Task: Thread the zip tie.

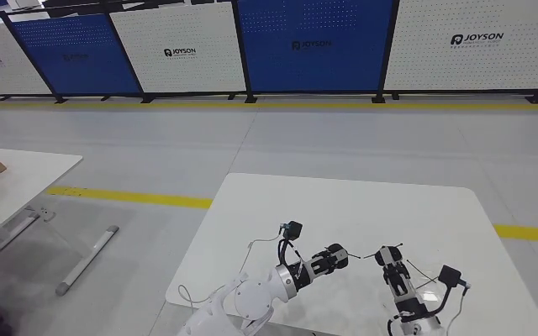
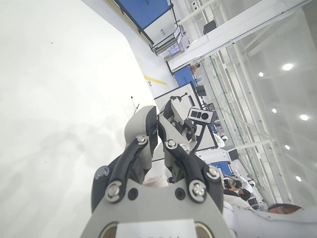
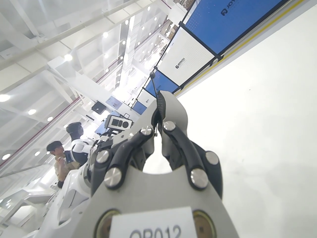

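Observation:
Both arms are well above the near part of the white table (image 1: 353,210), with their tips facing each other a short gap apart. The zip tie (image 1: 355,255) is a thin black strip. My left gripper (image 1: 343,254) (image 2: 157,115) is shut on it, and a short end of the zip tie (image 2: 134,104) sticks out past the fingertips above the table. My right gripper (image 1: 387,251) (image 3: 159,97) is also shut on the zip tie (image 3: 154,82), whose small square head juts beyond the tips. The left wrist view shows the right gripper (image 2: 173,105) just behind the left one's fingers.
The table's near edge runs just under the arms, and its far half is bare. A second white table (image 1: 34,168) stands to the left across the floor. Blue and white partition panels (image 1: 311,42) line the back.

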`<action>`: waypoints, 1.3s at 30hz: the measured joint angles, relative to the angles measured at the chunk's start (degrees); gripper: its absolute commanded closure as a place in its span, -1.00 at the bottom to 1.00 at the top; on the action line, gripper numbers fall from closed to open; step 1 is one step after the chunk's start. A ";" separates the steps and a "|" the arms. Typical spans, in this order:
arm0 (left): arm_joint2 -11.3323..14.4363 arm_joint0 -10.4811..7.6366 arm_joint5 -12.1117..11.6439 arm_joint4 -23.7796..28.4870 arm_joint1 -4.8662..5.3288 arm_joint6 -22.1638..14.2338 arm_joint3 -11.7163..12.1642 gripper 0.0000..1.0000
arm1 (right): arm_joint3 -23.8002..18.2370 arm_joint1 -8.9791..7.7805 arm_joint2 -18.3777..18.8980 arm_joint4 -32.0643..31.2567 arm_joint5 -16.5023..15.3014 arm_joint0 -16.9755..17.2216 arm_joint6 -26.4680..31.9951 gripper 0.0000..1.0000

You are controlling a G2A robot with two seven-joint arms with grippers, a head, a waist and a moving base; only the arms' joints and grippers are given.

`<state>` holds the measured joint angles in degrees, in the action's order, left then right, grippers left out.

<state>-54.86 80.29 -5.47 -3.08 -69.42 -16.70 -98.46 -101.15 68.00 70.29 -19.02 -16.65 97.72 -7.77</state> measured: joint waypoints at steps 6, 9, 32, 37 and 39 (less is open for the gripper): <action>0.00 0.00 0.00 0.00 0.00 0.00 0.00 1.00 | 1.33 0.35 -0.96 0.52 0.44 -1.46 1.41 1.00; 0.00 0.00 0.00 0.00 0.00 0.00 0.00 1.00 | 1.31 0.34 -0.94 0.52 0.42 -1.44 1.38 1.00; 0.00 0.00 0.00 0.00 0.00 0.00 0.00 1.00 | 0.19 0.61 -0.64 0.21 0.06 -0.60 1.34 1.00; 0.00 0.00 0.00 0.00 0.00 0.00 0.00 1.00 | 0.20 0.69 -0.26 0.40 0.28 -0.75 1.07 1.00; 0.00 0.00 0.00 0.00 0.00 0.00 0.00 1.00 | 0.14 0.72 0.29 0.98 -0.27 -0.53 0.92 1.00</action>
<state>-54.86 80.29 -5.47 -3.08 -69.42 -16.70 -98.46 -101.01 68.72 70.58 -18.05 -16.92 97.18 -6.85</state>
